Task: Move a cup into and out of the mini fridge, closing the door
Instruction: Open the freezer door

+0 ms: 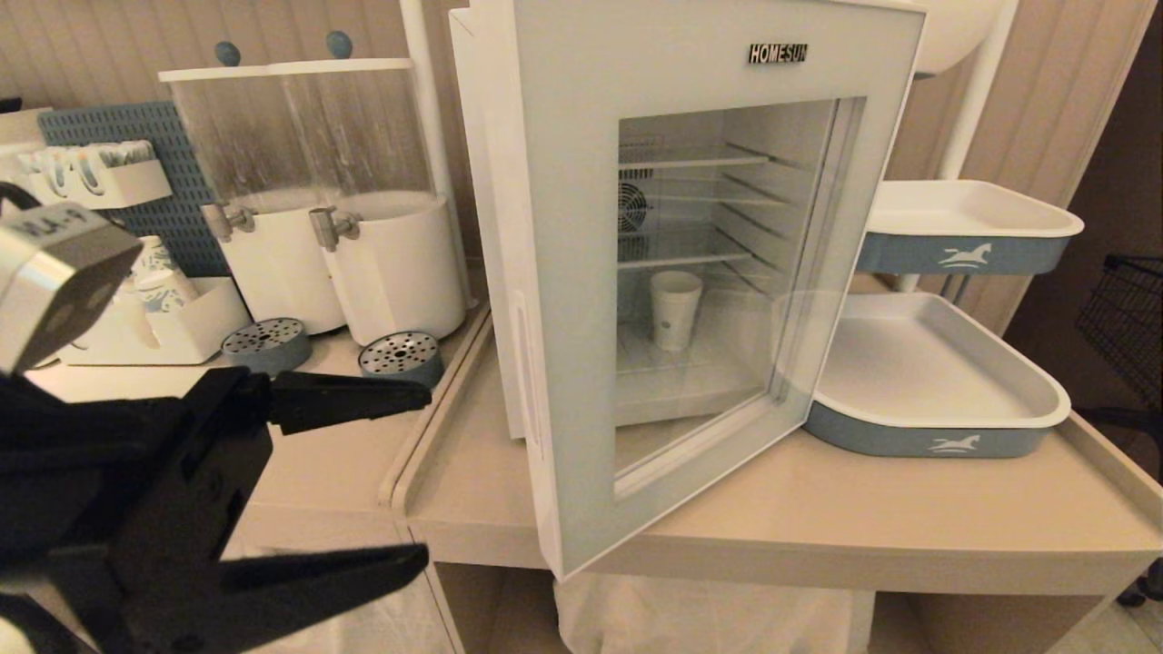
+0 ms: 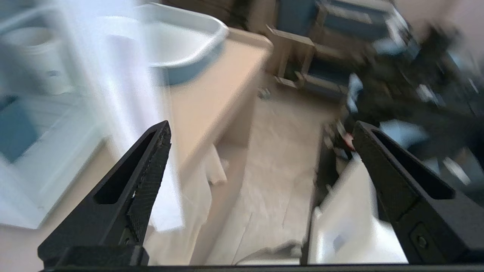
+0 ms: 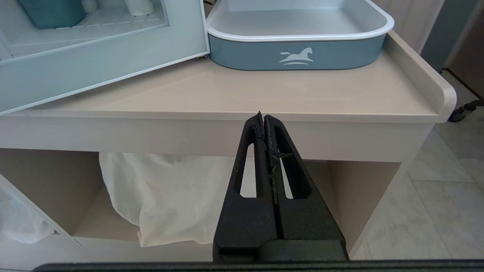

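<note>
Nearest, lower left of head view: left hand [image 1: 413, 477], fingers spread wide, holding nothing, in air in front of the worktop [image 1: 745, 509] edge, left of the door [image 1: 581, 272]. Right hand [image 3: 263, 120] low, below worktop front edge, fingers pressed together, empty. Door stands swung open toward viewer, bottom corner past worktop edge; glass pane w/ HOMESUN lettering at top. Behind it, mini fridge [image 1: 690, 227] interior w/ wire shelves. Cup [image 1: 675, 310] upright on lower shelf inside, seen through the glass. Right of fridge: two blue-sided trays [image 1: 945, 440], one raised above the other. Left, further back: two white dispensers [image 1: 350, 263].
</note>
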